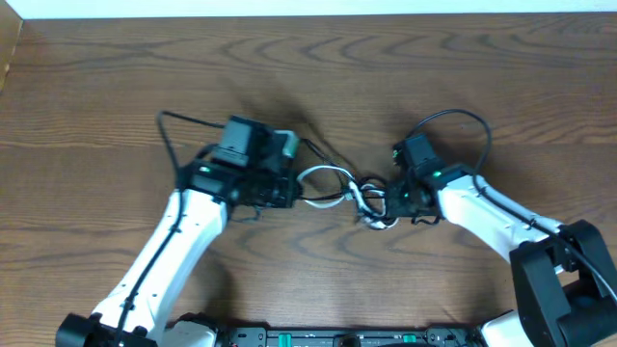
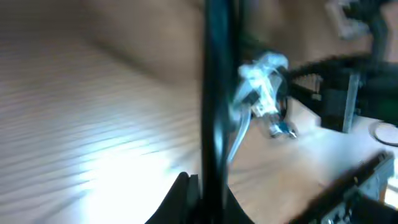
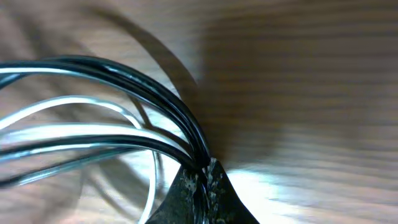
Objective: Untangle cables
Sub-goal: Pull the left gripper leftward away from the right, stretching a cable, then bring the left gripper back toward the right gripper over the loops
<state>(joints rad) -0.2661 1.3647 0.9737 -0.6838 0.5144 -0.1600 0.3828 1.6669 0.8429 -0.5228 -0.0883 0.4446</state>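
A tangle of thin cables (image 1: 347, 188), black ones and a white one, lies on the wooden table between my two grippers. My left gripper (image 1: 289, 185) is at the tangle's left end and is shut on a black cable (image 2: 214, 112) that runs straight up its wrist view. The white cable's knotted bundle (image 2: 264, 90) hangs beyond it. My right gripper (image 1: 395, 198) is at the tangle's right end and is shut on several black and white cable strands (image 3: 143, 118) that fan out to the left.
The wooden table (image 1: 308, 77) stretches all around. The thicker black arm cables (image 1: 453, 120) (image 1: 183, 120) loop above the right arm and above the left arm. The robot base (image 1: 328, 337) sits at the front edge.
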